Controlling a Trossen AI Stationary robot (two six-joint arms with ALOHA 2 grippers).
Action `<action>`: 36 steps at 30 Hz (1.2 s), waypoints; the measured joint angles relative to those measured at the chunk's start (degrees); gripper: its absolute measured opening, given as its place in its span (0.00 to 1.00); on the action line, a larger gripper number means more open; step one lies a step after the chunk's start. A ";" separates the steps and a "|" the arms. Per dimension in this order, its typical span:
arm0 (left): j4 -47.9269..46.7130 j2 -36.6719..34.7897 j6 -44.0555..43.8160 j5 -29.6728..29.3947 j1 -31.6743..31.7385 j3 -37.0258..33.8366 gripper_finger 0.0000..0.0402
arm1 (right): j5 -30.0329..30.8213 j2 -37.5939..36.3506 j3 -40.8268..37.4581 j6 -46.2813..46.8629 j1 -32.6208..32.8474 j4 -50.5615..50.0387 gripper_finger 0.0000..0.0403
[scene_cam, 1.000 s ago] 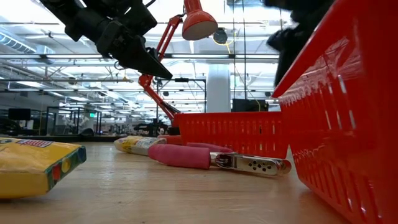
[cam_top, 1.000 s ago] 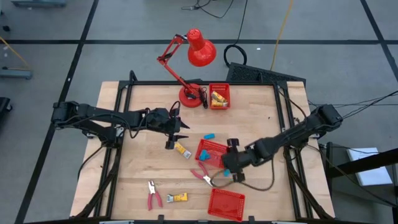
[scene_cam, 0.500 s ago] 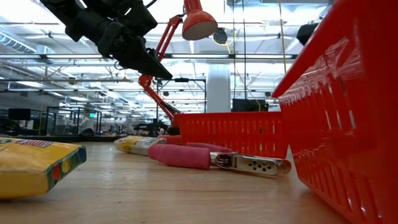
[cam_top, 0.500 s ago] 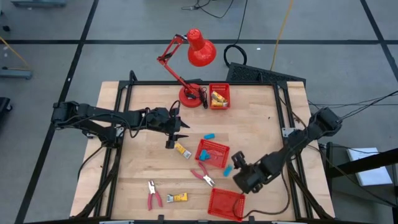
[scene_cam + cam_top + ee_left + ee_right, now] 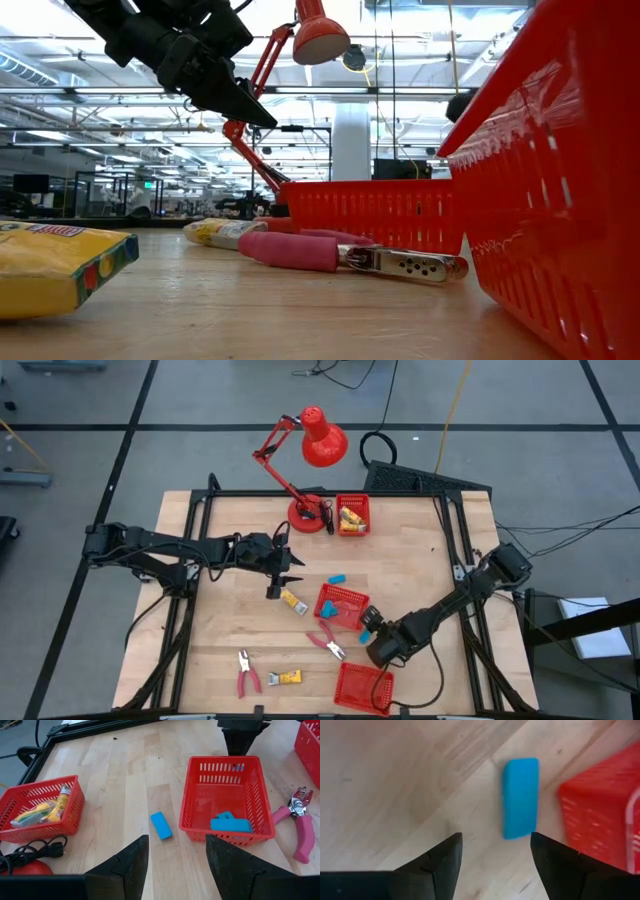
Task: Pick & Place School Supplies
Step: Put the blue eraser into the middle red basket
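A light-blue eraser (image 5: 520, 797) lies flat on the table just right of the middle red basket (image 5: 342, 605). My right gripper (image 5: 495, 862) hangs open above it, pointing steeply down; its fingers touch nothing. In the high view that gripper (image 5: 372, 626) is right beside the eraser (image 5: 365, 634). My left gripper (image 5: 175, 865) waits open and raised at the table's left middle (image 5: 285, 570). It looks at a second eraser (image 5: 161, 825) on the wood and at more erasers (image 5: 230, 824) in the basket (image 5: 227, 795). A yellow tube (image 5: 293, 600) lies left of the basket.
Pink-handled pliers (image 5: 327, 643) lie just in front of the middle basket. Red pliers (image 5: 247, 675) and a yellow piece (image 5: 287, 678) lie near the front edge. Another red basket (image 5: 362, 688) stands front centre, and one with yellow items (image 5: 352, 515) at the back beside the red lamp (image 5: 305, 460).
My right arm has swung toward the table's near edge and come down, its wrist rolling, and now hangs over the eraser right of the middle basket. The eraser has stayed where it was.
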 joint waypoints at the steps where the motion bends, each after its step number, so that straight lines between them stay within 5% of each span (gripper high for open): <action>1: 0.01 0.00 0.00 0.00 0.00 0.00 0.49 | 0.00 0.00 0.00 -0.69 -0.39 0.67 0.56; 36: -0.23 0.00 0.44 0.00 0.00 0.02 0.49 | -7.54 2.84 0.22 -7.33 -3.93 10.00 0.48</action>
